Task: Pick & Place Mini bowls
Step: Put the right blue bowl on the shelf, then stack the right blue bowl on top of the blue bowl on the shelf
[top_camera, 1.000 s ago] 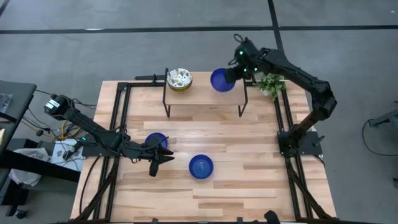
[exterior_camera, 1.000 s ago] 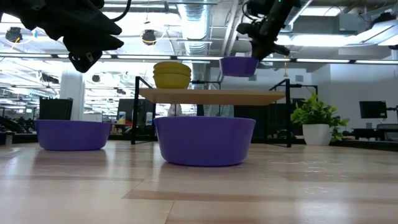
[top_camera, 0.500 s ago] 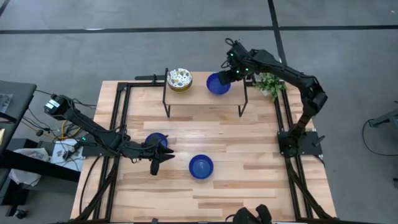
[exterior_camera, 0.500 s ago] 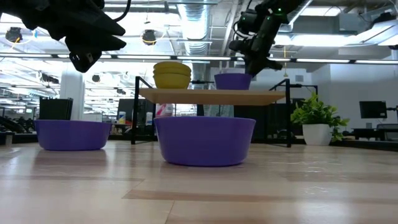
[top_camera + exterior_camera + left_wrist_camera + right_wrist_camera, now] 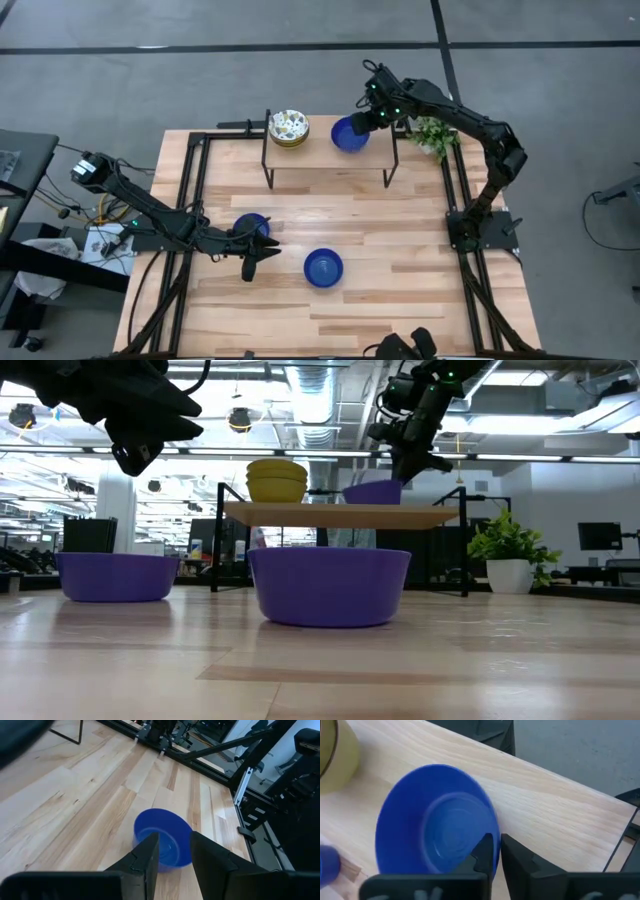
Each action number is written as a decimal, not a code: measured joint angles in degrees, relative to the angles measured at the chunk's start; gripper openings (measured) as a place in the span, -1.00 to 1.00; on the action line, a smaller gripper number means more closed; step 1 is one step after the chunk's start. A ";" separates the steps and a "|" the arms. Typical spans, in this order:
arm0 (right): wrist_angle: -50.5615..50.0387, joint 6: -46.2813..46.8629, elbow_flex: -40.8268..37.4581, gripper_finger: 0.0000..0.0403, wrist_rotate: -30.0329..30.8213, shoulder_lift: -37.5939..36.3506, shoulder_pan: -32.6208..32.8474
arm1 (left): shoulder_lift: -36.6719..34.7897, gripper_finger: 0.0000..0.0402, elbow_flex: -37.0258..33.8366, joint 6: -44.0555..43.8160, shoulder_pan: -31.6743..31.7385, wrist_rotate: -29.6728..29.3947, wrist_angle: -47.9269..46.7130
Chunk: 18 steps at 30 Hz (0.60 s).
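Where the raised shelf [image 5: 325, 160] stands along the bench's [image 5: 420, 290] far edge, we find the right gripper [image 5: 366, 118] clamped on the rim of a tilted blue bowl [image 5: 348, 134] at the shelf's right end; patterned bowls [image 5: 288, 127] sit stacked at its left end. Left gripper [image 5: 254, 262], fingers parted, hovers near the left edge between two more blue bowls [image 5: 323, 267], one [image 5: 250, 225] just beside it.

Bright, even overhead light, soft shadows; ceiling glare and blurred foreground in low view.
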 joint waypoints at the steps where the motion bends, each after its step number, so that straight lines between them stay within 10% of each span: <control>1: 0.03 0.02 0.00 -0.84 0.00 0.00 0.00 | 0.00 -0.46 0.00 0.00 0.00 0.00 0.02; 18: -0.54 -3.03 2.89 -0.19 1.56 -1.03 0.23 | 0.00 -0.46 0.00 -0.02 0.01 0.00 0.02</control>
